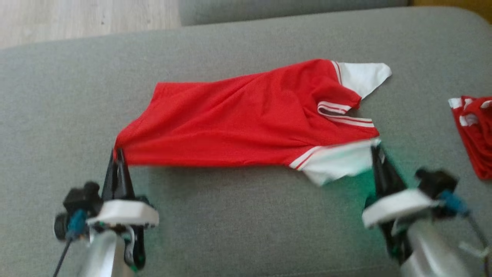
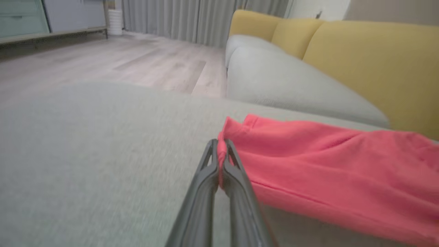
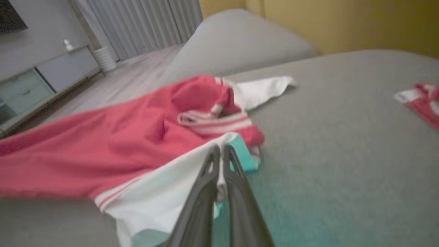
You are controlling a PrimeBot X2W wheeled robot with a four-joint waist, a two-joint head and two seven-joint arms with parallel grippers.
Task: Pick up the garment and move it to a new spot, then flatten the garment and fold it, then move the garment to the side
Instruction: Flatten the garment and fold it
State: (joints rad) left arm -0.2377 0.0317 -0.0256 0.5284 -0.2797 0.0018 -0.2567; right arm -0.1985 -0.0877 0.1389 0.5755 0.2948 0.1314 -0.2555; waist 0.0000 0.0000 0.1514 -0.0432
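The garment [image 1: 246,119] is seen stretched left to right across the middle of a grey cushion [image 1: 238,223], its hem end to the left and its white sleeve ends to the right; the far sleeve is spread flat, and the striped trim is bunched at the right end; the left fingers [image 1: 119,157] are closed together, with the near-left red hem corner pinched between their tips; the right fingers [image 1: 376,154] are likewise closed, with the near white sleeve edge clamped between them; a green tint is cast on the cushion beside them; a second red-and-white cloth [image 1: 474,130] is seen at the right edge, well apart from the garment; a wooden floor [image 1: 77,19] is visible beyond the far left.
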